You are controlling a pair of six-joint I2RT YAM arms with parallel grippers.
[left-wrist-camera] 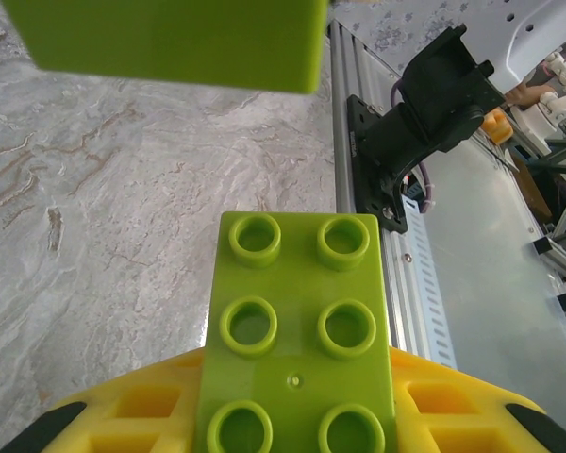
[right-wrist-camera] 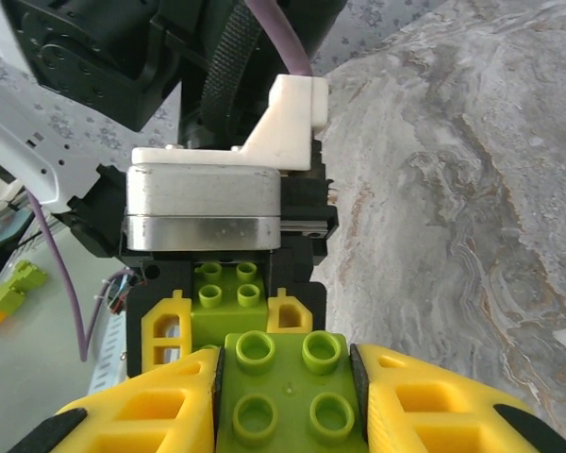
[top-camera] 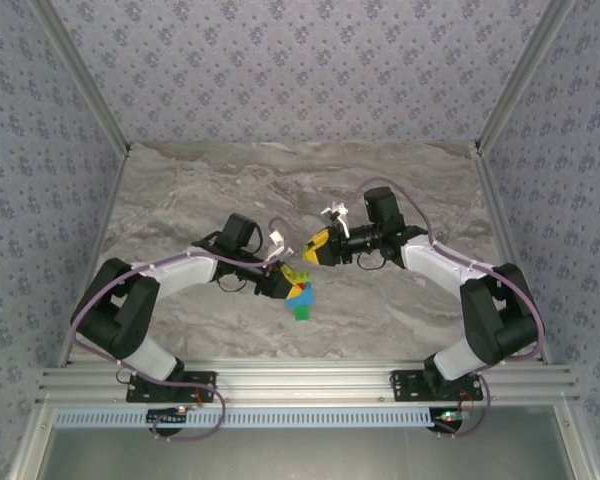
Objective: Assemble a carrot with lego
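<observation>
Just below the centre of the overhead frame, the carrot (top-camera: 300,298) sits at the tip of the left jaws. It is a short stack of blue, red and green bricks with lime above it, over the grey marbled counter (top-camera: 210,180). From above I cannot tell whether it hangs free or rests on the surface. The left jaws are closed on a lime brick (left-wrist-camera: 297,340), seen studs-up in the lower middle of the left wrist frame and pinched across its 2 long sides by the yellow jaws. The right jaws, just right of centre overhead, are closed on a second lime brick (right-wrist-camera: 285,392). This 1 shows 4 studs at the bottom centre of the right wrist frame and faces the other arm's brick ahead of it. The 2 held bricks are near each other; whether they touch I cannot tell. These pieces look light, hard and smooth, so they should not crush, but the glossy walls could slip or twist if pinched at a corner. The best hold is probably flat across opposite side walls, leaving studs and underside bare for mating. The joined stack is likely the weak part: a sideways push could pop a joint, so pressing should run straight along the studs.
</observation>
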